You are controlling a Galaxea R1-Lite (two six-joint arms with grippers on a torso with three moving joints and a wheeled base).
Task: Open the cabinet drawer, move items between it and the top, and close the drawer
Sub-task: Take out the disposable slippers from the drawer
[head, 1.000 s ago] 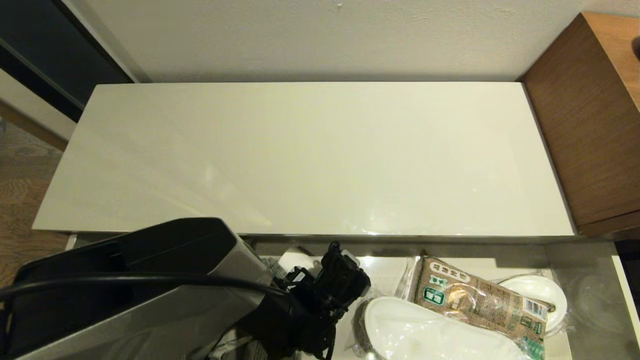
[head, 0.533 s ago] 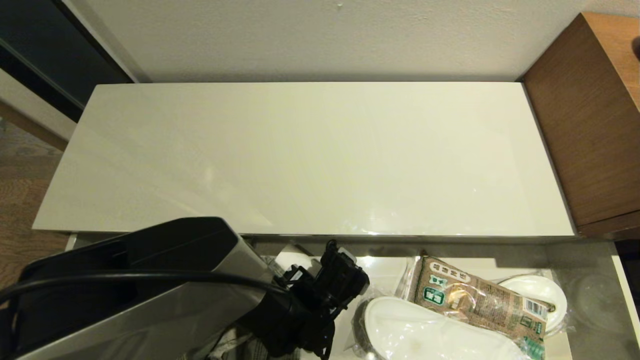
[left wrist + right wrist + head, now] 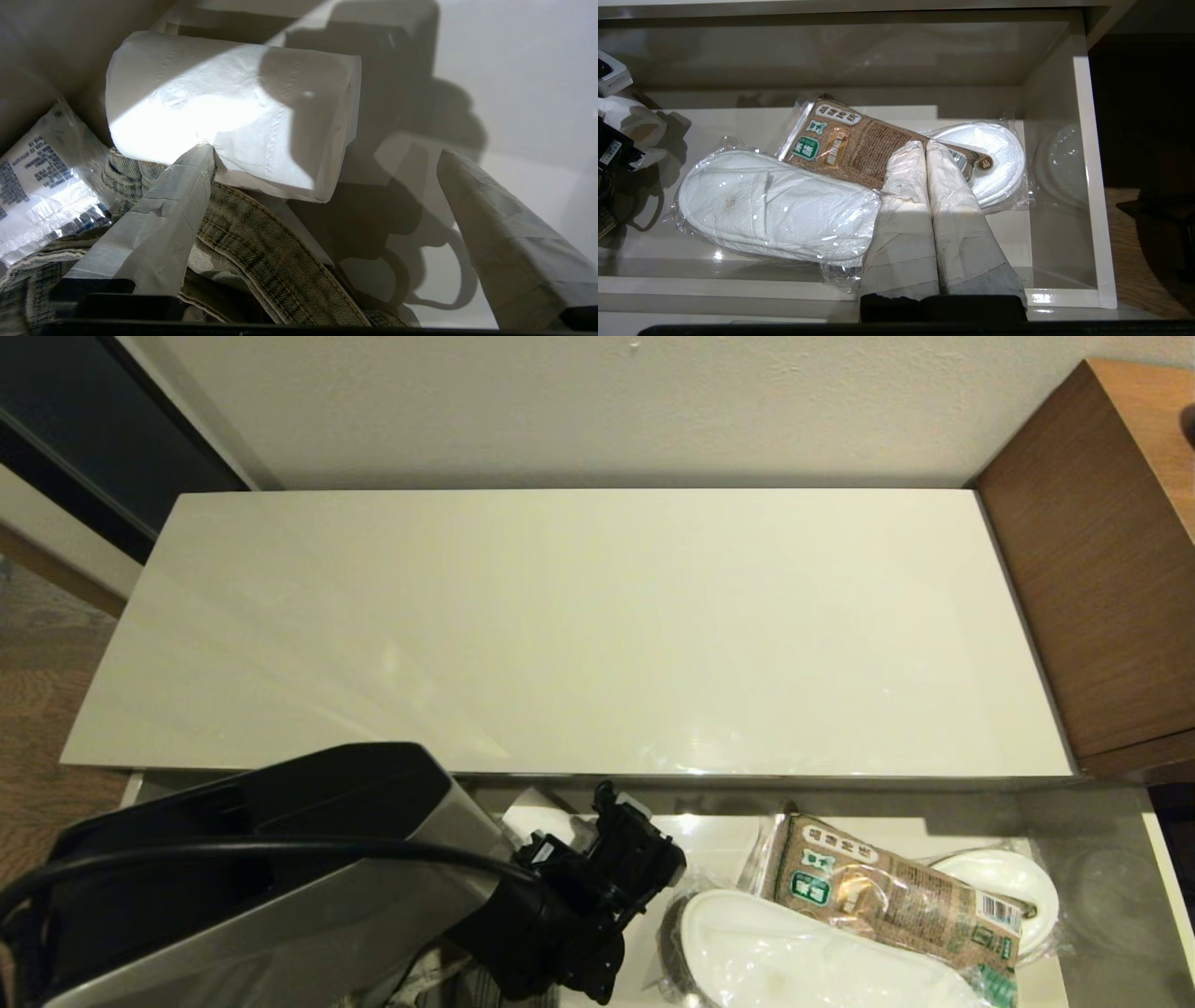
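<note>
While left hand (image 3: 327, 168) has edged toward frame top, wide open, empty | over denim garment (image 3: 261, 252) in drawer (image 3: 1083, 186) | grasp pending | right hand (image 3: 926, 151) shut, empty.

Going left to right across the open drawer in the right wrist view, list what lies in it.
Paper roll at the left edge → near slipper in clear wrap → brown printed packet → far slipper, partly under the packet → the drawer's right wall.
</note>
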